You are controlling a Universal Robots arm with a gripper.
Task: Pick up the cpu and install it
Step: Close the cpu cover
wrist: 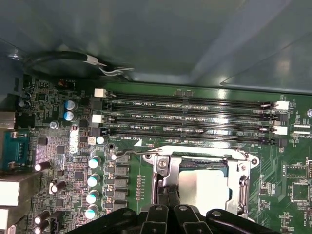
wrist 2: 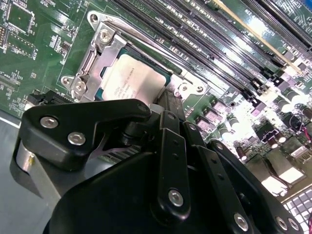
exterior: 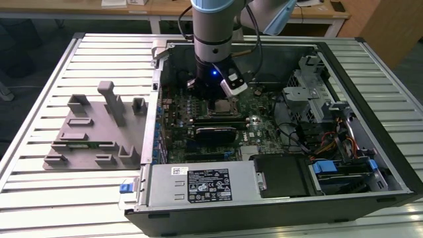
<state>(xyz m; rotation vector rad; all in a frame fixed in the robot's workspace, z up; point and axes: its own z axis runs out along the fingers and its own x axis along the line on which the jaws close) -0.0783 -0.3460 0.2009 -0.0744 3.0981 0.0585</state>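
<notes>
Cpu (wrist: 204, 187) lies flat inside the socket frame (wrist: 242, 183), shiny face up, edges square with the memory slots (wrist: 185, 117); I see the gripper (wrist: 169, 191) pinched closed at its rim.

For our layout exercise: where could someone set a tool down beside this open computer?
Bare slatted table between the fixture block and the near edge, and beside the case at the exterior view's right. Crowded: inside the case, around the cpu.
</notes>
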